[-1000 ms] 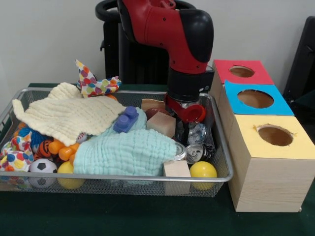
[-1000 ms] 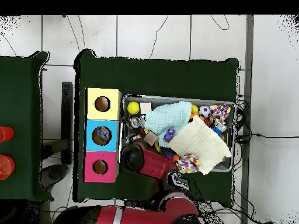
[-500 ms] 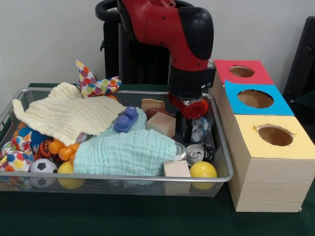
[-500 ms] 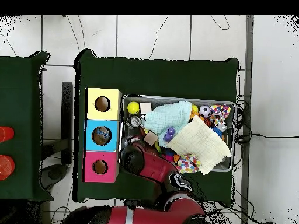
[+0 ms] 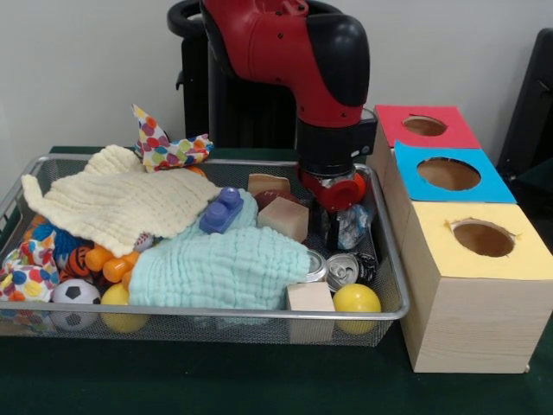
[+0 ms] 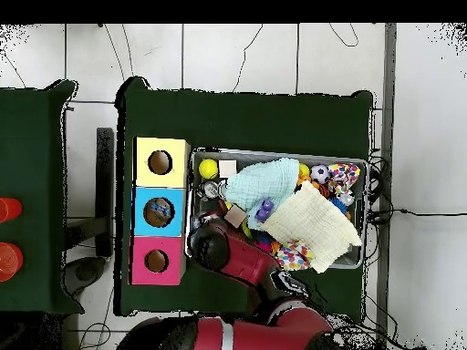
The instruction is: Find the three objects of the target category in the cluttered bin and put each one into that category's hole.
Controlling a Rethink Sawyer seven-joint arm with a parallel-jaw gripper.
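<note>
**Arm down in the corner of the wire bin, three boxes beside it**

So here's what we've got. One red and black arm (image 5: 294, 60) reaches down into the wire bin (image 5: 216, 311), and its gripper (image 5: 333, 220) is low in the corner next to the boxes, right by something crinkly and shiny (image 5: 352, 226). We honestly can't tell whether the fingers are clenched or released, the red wrist hides too much.

Counting the boxes: three in a row on the green surface (image 5: 259, 380), each with one round hole, topped red (image 5: 425, 126), blue (image 5: 449, 173) and yellow (image 5: 484, 239). From above, the blue one seems to have something in its hole.

In the bin we count:
- two cloths, one cream (image 5: 117, 207) and one mint green (image 5: 220, 268), lying over most of the clutter
- two metal cans side by side, just below the gripper
- two yellow balls, one (image 5: 357, 299) in the front corner by the yellow box, one (image 5: 121, 298) at the front rail
- one small soccer ball (image 5: 76, 292) next to that
- one pale wooden block (image 5: 309, 298) against the front rail
- one blue toy brick (image 5: 222, 210) sitting on the mint cloth
- one spotted cloth (image 5: 164, 147) poking up at the back edge
</note>
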